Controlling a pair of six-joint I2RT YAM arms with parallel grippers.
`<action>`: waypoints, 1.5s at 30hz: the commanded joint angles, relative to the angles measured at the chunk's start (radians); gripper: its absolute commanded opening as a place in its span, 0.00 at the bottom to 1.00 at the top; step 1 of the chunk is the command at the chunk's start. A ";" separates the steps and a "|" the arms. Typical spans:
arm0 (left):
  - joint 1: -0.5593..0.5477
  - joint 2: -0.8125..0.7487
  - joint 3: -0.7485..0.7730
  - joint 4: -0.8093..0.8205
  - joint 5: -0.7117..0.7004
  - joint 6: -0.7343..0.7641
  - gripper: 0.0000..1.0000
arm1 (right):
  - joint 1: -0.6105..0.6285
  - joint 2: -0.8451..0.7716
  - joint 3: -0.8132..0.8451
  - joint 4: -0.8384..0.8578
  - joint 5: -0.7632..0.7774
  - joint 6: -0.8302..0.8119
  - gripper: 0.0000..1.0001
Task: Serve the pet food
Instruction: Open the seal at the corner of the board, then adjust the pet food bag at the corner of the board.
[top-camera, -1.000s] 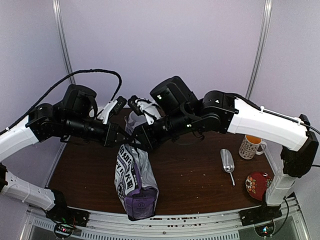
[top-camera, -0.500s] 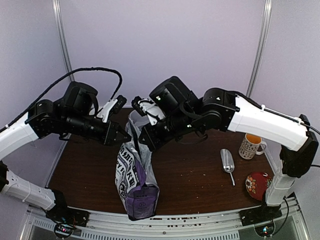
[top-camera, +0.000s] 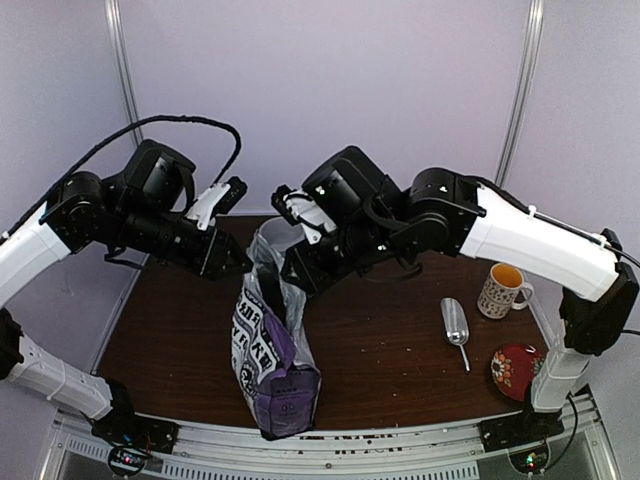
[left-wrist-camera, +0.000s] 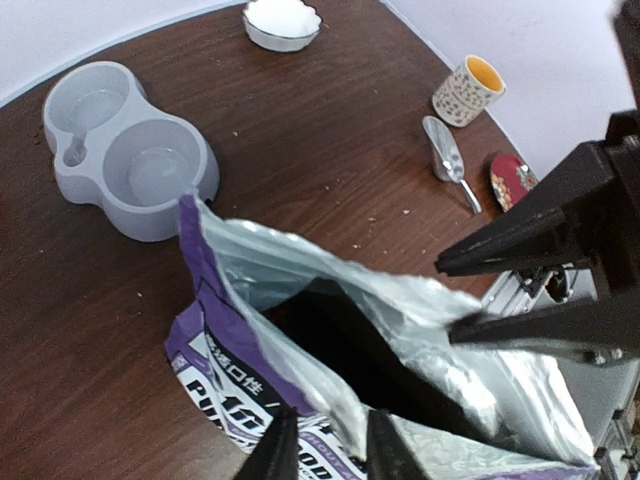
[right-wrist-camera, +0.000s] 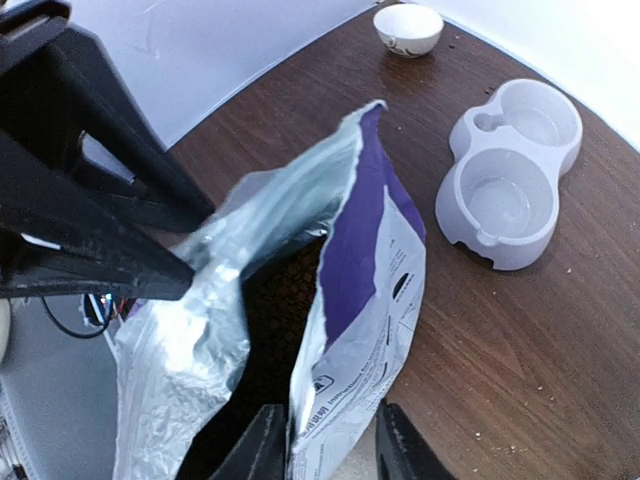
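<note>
Straddling left rim of purple bag (top-camera: 275, 350) with left gripper (left-wrist-camera: 328, 428), jaws partly apart, pinching nothing. Standing roughly upright mid-table, long axis vertical, mouth up between both grippers; pet food inside, hidden in dark. Astride right rim with right gripper (right-wrist-camera: 325, 435), equally part-open. Lying right, nearer right arm: metal scoop (top-camera: 456, 322), probably needed later.

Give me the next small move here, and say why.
Probably ease the right gripper left at the bag's mouth and close it on the rim. The bag's mouth gapes open with the left gripper also at its rim, and the double bowl is empty.
</note>
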 joint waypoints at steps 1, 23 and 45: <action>0.009 0.020 0.072 -0.001 -0.071 0.032 0.35 | -0.011 -0.005 0.066 0.015 0.001 -0.012 0.40; 0.009 0.074 0.056 0.016 -0.009 -0.007 0.38 | -0.011 0.137 0.199 -0.049 0.044 -0.033 0.24; 0.004 0.050 0.101 0.035 0.031 -0.050 0.54 | -0.016 0.081 0.126 -0.037 0.104 -0.029 0.00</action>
